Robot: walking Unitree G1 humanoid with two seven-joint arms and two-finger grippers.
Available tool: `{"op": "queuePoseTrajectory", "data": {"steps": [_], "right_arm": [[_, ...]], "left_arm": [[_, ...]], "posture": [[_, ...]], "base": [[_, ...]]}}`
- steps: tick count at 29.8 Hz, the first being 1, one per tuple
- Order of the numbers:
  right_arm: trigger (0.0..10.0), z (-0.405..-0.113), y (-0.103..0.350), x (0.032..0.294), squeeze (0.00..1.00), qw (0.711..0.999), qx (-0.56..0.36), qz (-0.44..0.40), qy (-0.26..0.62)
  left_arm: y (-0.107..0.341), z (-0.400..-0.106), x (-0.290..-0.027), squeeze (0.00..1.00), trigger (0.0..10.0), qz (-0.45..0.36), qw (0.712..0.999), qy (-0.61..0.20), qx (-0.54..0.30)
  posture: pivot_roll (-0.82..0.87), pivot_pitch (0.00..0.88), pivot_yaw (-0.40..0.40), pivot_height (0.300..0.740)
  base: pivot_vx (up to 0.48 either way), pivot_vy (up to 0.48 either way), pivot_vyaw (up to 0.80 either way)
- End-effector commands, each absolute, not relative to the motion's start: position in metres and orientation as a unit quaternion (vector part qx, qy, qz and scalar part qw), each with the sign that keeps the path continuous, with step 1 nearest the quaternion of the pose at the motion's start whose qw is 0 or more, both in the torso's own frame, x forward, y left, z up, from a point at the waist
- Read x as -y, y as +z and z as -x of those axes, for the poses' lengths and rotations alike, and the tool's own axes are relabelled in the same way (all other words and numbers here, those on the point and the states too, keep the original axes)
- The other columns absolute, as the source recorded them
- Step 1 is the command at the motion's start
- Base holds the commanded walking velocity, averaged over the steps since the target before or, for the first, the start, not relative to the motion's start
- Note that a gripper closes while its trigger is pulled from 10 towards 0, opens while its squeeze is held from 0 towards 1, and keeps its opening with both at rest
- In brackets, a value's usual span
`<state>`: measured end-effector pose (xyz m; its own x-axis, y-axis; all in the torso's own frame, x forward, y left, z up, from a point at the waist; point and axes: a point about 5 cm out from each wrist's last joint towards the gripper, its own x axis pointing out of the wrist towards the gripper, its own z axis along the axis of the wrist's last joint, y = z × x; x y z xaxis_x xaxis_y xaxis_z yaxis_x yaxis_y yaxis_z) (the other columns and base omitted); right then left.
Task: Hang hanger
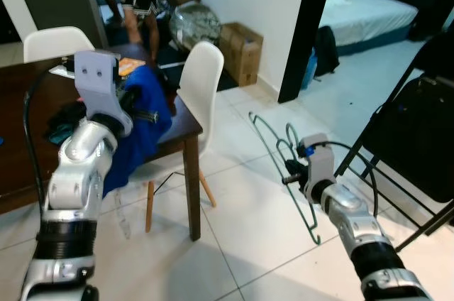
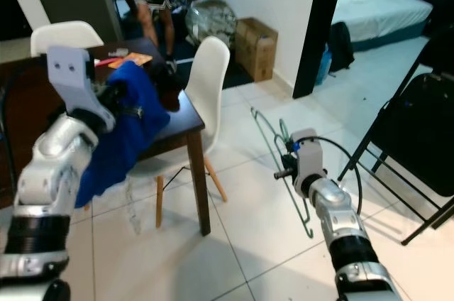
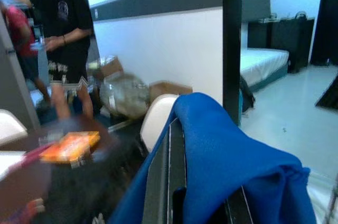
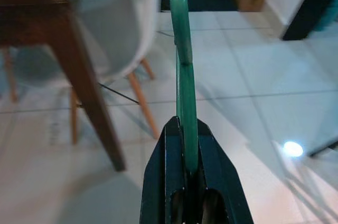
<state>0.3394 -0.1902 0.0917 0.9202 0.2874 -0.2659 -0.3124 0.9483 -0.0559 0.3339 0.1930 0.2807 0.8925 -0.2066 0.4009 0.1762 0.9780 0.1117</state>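
Observation:
A thin green wire hanger (image 1: 284, 166) hangs in the air over the tiled floor, right of the table. My right gripper (image 1: 292, 171) is shut on it; in the right wrist view the green wire (image 4: 186, 102) runs out from between the black fingers (image 4: 168, 166). My left gripper (image 1: 145, 113) is raised at the table's corner, shut on a blue cloth (image 1: 138, 134) that drapes down from it. The left wrist view has the cloth (image 3: 227, 160) folded over the fingers (image 3: 163, 182).
A dark wooden table (image 1: 177, 130) with a white chair (image 1: 201, 88) stands at centre left. A black folding chair (image 1: 418, 138) fills the right. A person (image 3: 63, 39) stands beyond the table near cardboard boxes (image 1: 240, 49). A doorway opens to a bed (image 1: 369, 17).

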Motion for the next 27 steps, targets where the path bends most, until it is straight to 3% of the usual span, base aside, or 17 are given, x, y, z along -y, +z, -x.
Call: {"op": "queuePoseTrajectory", "data": {"steps": [1,4,7,11,12,15,17,23,27], "right_arm": [[10.0,-0.338,0.092,0.193,0.0,0.98,-0.126,0.042,0.148],[10.0,-0.338,0.091,0.194,0.0,0.98,-0.125,0.042,0.148],[10.0,-0.338,0.091,0.194,0.0,0.98,-0.125,0.039,0.149],[10.0,-0.337,0.09,0.194,0.0,0.98,-0.125,0.038,0.149],[10.0,-0.337,0.09,0.194,0.0,0.98,-0.124,0.04,0.153],[10.0,-0.337,0.089,0.191,0.0,0.976,-0.129,0.054,0.167],[10.0,-0.337,0.089,0.191,0.0,0.976,-0.129,0.054,0.167],[10.0,-0.338,0.09,0.192,0.0,0.979,-0.123,0.034,0.157],[10.0,-0.338,0.09,0.194,0.0,0.98,-0.123,0.029,0.153]], "left_arm": [[0.296,-0.329,-0.188,0.0,10.0,-0.042,0.964,-0.113,0.238],[0.337,-0.326,-0.193,0.0,10.0,-0.055,0.949,-0.102,0.292],[0.383,-0.318,-0.216,0.0,10.0,-0.072,0.933,-0.037,0.351],[0.391,-0.318,-0.235,0.0,10.0,-0.086,0.935,0.011,0.344],[0.39,-0.32,-0.255,0.0,10.0,-0.095,0.94,0.063,0.321],[0.375,-0.322,-0.29,0.0,10.0,-0.094,0.948,0.143,0.269],[0.375,-0.322,-0.29,0.0,10.0,-0.094,0.948,0.143,0.269],[0.308,-0.329,-0.315,0.0,10.0,-0.083,0.963,0.22,0.134],[0.25,-0.342,-0.307,0.0,10.0,-0.06,0.982,0.177,0.024]], "posture": [[-0.02,0.008,-0.003,0.74],[-0.02,0.005,-0.001,0.74],[-0.02,0.0,-0.001,0.74],[-0.02,0.0,0.001,0.74],[-0.01,0.0,0.002,0.74],[-0.01,0.0,0.002,0.74],[-0.01,0.0,0.002,0.74],[-0.01,0.0,0.001,0.74],[-0.01,0.0,-0.001,0.74]], "base": [[0.48,0.0,0.0],[0.48,0.0,0.0],[0.48,0.0,0.0],[0.48,0.0,0.0],[0.48,0.0,0.0],[0.48,0.0,0.53],[0.48,0.0,0.79],[0.208,0.0,0.66],[0.0,0.0,0.0]]}}
